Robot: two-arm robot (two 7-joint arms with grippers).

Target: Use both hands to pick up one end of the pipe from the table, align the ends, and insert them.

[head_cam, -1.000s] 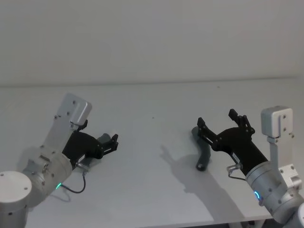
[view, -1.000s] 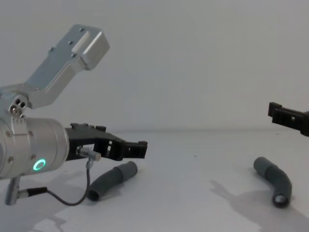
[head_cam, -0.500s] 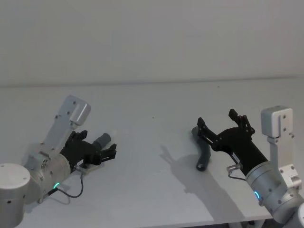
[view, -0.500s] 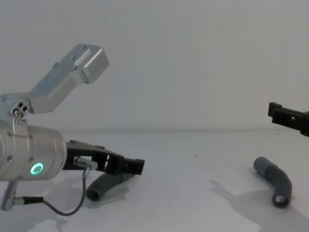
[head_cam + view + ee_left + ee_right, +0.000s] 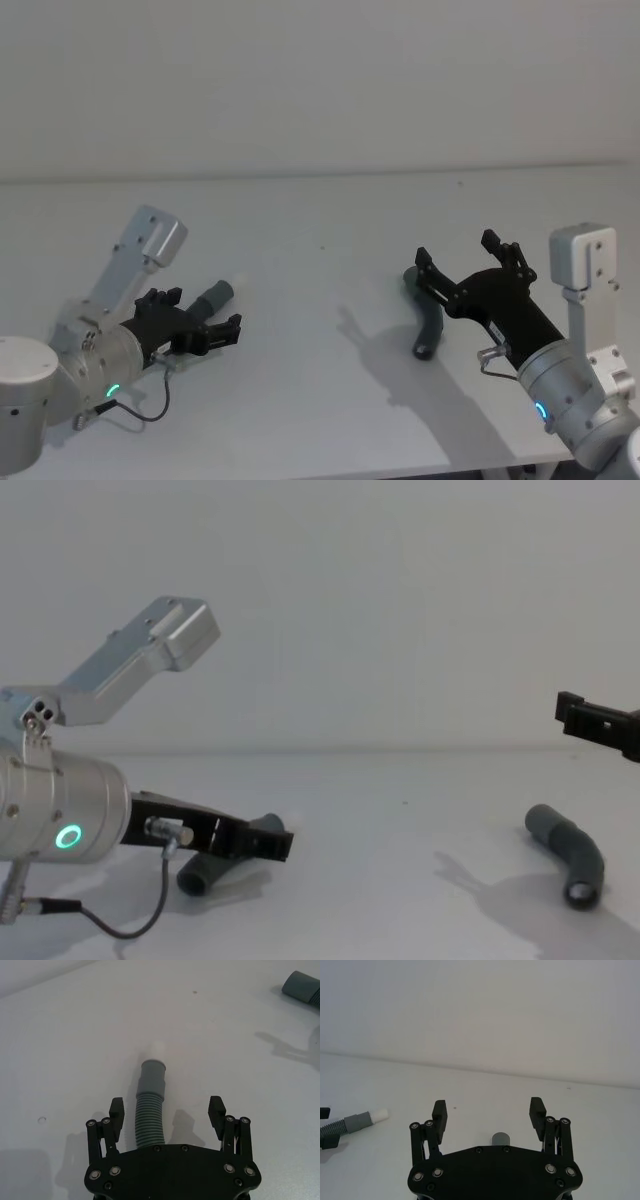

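Observation:
One pipe piece [image 5: 150,1115] lies on the table [image 5: 320,220] at the left, its grey cuff [image 5: 152,1077] ending in a whitish tip [image 5: 159,1050]. My left gripper [image 5: 200,312] is low over it and open, one finger on either side of the ribbed part without touching [image 5: 166,1107]. The other pipe piece [image 5: 430,325] lies bent at the right [image 5: 570,850]. Above it my right gripper [image 5: 456,250] hovers open and holds nothing [image 5: 488,1107]. A plain grey cuff end [image 5: 500,1138] peeks out under its palm.
A plain pale wall rises behind the table's far edge. Bare table stretches between the two pipe pieces. The left arm's thin cable [image 5: 130,925] loops down near the table's front.
My left gripper has sunk toward the table and now straddles the left pipe piece. The right arm and both pipe pieces have not moved.

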